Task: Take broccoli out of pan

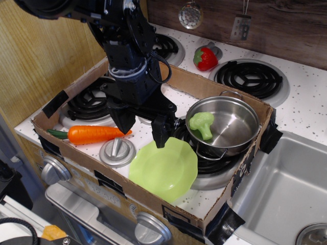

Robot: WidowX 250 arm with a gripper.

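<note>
gripper (pixel 142 128) spread, empty, left of pan (pixel 231 133) | broccoli (pixel 202 123) inside pan, at left wall

My arm (pixel 122 30) is black all over, built from blocky, angular housings with a dull sheen. A black cable (pixel 162 66) loops out along its right side near the wrist. Just above the wrist I see a pale grey-blue band (pixel 127 74) wrapped around the body. The pincer (pixel 143 131) ends in two thick, black, wedge-shaped fingers (pixel 160 133) that taper toward blunt tips.
</note>
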